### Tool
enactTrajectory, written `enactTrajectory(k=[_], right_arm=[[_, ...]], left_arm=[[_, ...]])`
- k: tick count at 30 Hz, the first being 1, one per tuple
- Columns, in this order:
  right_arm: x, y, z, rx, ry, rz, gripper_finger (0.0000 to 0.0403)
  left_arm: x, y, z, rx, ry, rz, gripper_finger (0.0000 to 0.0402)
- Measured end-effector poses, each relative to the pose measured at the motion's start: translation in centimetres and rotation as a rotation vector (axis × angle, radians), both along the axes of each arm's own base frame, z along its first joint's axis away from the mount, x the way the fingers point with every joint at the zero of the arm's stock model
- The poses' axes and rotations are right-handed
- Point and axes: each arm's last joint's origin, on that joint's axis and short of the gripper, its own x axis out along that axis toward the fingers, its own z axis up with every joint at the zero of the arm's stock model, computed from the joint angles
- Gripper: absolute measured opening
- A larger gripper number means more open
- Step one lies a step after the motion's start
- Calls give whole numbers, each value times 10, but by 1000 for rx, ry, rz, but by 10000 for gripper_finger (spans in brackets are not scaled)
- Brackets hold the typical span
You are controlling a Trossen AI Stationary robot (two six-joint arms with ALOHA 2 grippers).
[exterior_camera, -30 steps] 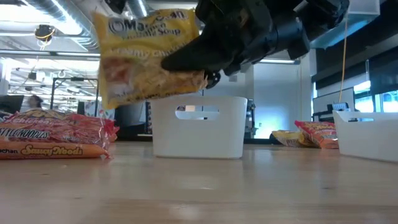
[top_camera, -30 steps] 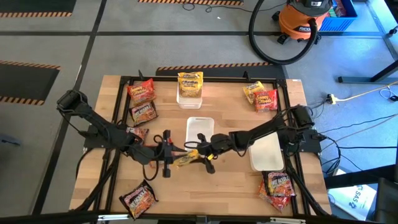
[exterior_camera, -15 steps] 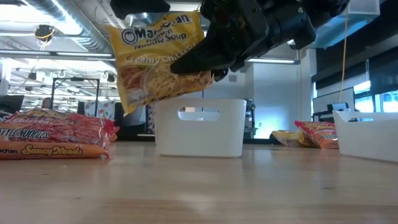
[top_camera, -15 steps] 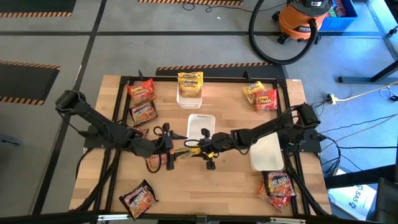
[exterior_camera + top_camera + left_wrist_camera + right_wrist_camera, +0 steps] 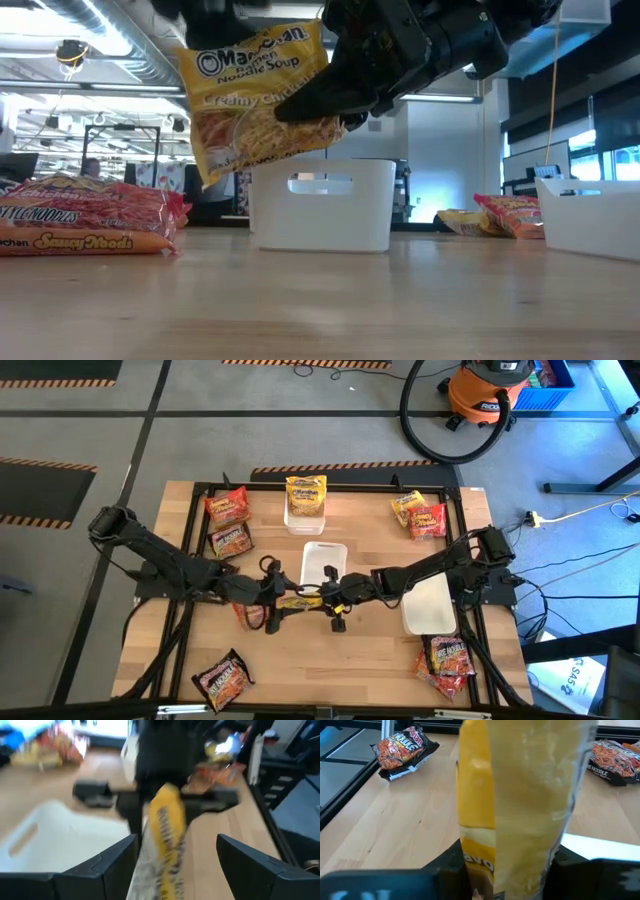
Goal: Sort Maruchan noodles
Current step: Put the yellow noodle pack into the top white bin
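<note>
A yellow Maruchan packet (image 5: 298,601) hangs over the table's middle, between my two grippers. My right gripper (image 5: 322,600) reaches in from the table's right and is shut on it. My left gripper (image 5: 272,603) comes from the left and is open. Its fingers (image 5: 115,862) stand on either side of the packet's left end (image 5: 167,827), and no touch shows. The low view shows the packet's printed face (image 5: 255,100) toward the near edge. More packets lie around the table: red ones (image 5: 229,523) far left, two (image 5: 420,515) far right. My right gripper pinches the yellow packet's right end (image 5: 477,847) between its two fingers (image 5: 452,867). It comes from the table's right, slanting a little downward. The packet stands on edge, tilted, lifted clear of the table, and sticks out leftward past the fingers.
A white tray (image 5: 322,565) sits just beyond the grippers. Another tray (image 5: 305,520) at the far edge holds a yellow packet, and a third (image 5: 430,608) lies under my right arm. Packets lie near left (image 5: 222,678) and near right (image 5: 448,658).
My left gripper has opened and come down around the yellow packet's left end, rolling as it did. The packet stays in my right gripper, clear of the table. It has shifted a little toward the table's right and far side.
</note>
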Motion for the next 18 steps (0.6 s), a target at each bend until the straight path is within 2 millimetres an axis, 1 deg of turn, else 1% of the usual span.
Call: enactTrajectory(k=[2, 5, 13, 18], right_arm=[[0, 0, 0, 0, 0, 0, 117], [0, 0, 0, 0, 0, 0, 118], [1, 0, 2, 5, -17, 1, 117], [1, 0, 1, 26, -12, -11, 120]], left_arm=[[2, 6, -7, -13, 53, 12, 276], [5, 9, -10, -54, 70, -14, 283], [14, 10, -25, -177, 183, -62, 281], [29, 8, -15, -127, 327, -24, 280]])
